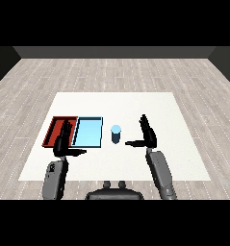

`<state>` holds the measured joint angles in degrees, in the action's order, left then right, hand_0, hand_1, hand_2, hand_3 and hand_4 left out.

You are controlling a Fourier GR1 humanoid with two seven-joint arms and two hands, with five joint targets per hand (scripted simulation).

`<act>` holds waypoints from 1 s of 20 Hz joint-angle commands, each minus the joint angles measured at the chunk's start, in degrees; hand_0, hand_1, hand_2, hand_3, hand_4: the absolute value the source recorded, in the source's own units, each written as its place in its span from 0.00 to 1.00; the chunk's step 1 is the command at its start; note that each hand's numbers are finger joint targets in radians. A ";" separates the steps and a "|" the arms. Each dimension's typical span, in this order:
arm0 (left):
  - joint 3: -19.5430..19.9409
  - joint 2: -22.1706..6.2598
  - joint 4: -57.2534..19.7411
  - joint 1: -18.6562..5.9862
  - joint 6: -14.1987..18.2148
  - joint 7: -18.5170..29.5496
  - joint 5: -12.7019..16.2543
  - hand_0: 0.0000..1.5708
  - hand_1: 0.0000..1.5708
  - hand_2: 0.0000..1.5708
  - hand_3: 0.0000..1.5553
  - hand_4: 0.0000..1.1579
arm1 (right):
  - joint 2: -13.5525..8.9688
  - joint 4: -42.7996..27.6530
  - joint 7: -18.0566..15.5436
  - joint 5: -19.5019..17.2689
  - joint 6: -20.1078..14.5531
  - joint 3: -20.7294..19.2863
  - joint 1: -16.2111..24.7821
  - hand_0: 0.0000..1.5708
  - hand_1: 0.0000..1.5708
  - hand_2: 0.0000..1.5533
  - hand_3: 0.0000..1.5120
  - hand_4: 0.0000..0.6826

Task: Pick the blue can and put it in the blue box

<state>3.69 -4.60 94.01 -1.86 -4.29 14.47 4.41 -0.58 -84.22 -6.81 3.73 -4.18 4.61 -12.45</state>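
Note:
The blue can (pixel 116 134) stands upright on the white table, just right of the light blue tray (pixel 88 131). My right hand (pixel 147 135) is open to the right of the can, fingers straight and thumb pointing toward the can, with a gap between them. My left hand (pixel 64 140) is open too, held over the near edge of the red tray (pixel 55 126), its thumb reaching toward the blue tray's front edge.
The red tray and the blue tray lie side by side at the table's left. The white table (pixel 135 105) stretches back beyond the can, and a grey plank floor surrounds it.

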 commanded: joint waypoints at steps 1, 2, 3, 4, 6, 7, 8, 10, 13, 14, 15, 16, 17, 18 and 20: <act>-0.07 0.73 3.86 3.63 -1.77 5.32 1.43 0.00 0.00 0.00 0.00 0.00 | 0.53 -0.17 -4.01 2.65 2.45 -1.21 0.06 0.00 0.00 0.00 0.00 0.00; 0.73 0.19 -2.18 -1.61 -2.34 7.43 1.12 0.00 0.00 0.00 0.00 0.00 | 0.56 2.17 -6.44 2.82 0.92 0.35 -0.31 0.00 0.00 0.00 0.00 0.00; 1.28 0.59 -3.13 -0.11 -2.27 9.27 1.25 0.00 0.00 0.00 0.00 0.00 | 0.56 4.54 -6.53 3.35 0.02 0.78 -2.43 0.00 0.00 0.00 0.00 0.00; 2.05 -0.45 -3.85 -4.51 -1.25 4.45 1.35 0.00 0.00 0.00 0.00 0.00 | 0.56 5.08 -6.50 2.53 -1.19 2.30 -3.68 0.00 0.00 0.00 0.00 0.00; 1.36 0.44 -5.33 -0.42 -2.65 11.84 0.44 0.00 0.00 0.00 0.00 0.00 | 0.35 7.85 -7.26 3.58 1.70 -2.51 -5.24 0.00 0.00 0.00 0.00 0.00; -0.83 1.70 0.71 3.91 -2.38 8.92 0.48 0.00 0.00 0.00 0.00 0.00 | 0.57 6.79 -6.07 4.06 -1.59 0.45 -6.09 0.00 0.00 0.00 0.00 0.00; -0.83 2.65 -3.38 -0.40 -0.56 10.56 -0.77 0.00 0.00 0.00 0.00 0.00 | 0.57 5.75 -7.70 2.13 1.53 0.34 -3.46 0.00 0.00 0.00 0.00 0.00; -2.71 3.97 0.34 -0.84 1.27 4.53 -0.95 0.00 0.00 0.00 0.00 0.00 | 0.57 4.24 -3.26 4.20 -0.77 1.80 -5.33 0.00 0.00 0.00 0.00 0.00; 0.42 0.86 -0.70 -0.96 -1.27 6.31 0.65 0.00 0.00 0.00 0.00 0.00 | 0.58 10.27 -9.60 4.15 -2.21 3.06 -6.12 0.00 0.00 0.00 0.00 0.00; 0.11 1.46 1.04 1.74 -0.05 7.00 -0.38 0.00 0.00 0.00 0.00 0.00 | 0.58 8.37 -9.68 4.50 -0.43 2.72 -3.28 0.00 0.00 0.00 0.00 0.00; 1.29 1.02 -1.93 -2.54 0.13 7.07 0.21 0.00 0.00 0.00 0.00 0.00 | 0.58 7.91 -7.93 5.62 -0.72 2.24 -4.91 0.00 0.00 0.00 0.00 0.00; -0.49 1.84 1.19 2.58 -1.42 8.22 0.47 0.00 0.00 0.00 0.00 0.00 | 0.58 6.82 -8.82 6.49 -0.66 4.11 -2.80 0.00 0.00 0.00 0.00 0.00; 0.77 1.08 -0.47 1.56 -1.93 8.59 1.10 0.00 0.00 0.00 0.00 0.00 | 0.58 7.26 -8.22 5.75 -0.68 3.20 -3.69 0.00 0.00 0.00 0.00 0.00; 0.74 1.54 -6.19 -0.93 -2.28 11.59 0.65 0.00 0.00 0.00 0.00 0.00 | 0.58 11.65 -11.00 7.08 -2.79 5.97 -4.88 0.00 0.00 0.00 0.00 0.00; -1.33 2.50 -1.27 0.51 -0.56 8.76 -0.88 0.00 0.00 0.00 0.00 0.00 | 0.58 8.57 -5.89 8.44 -2.77 3.64 -7.79 0.00 0.00 0.00 0.00 0.00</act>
<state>3.77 -3.09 92.84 -1.68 -5.72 22.62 5.01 -0.01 -75.36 -14.66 10.48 -6.43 8.14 -18.58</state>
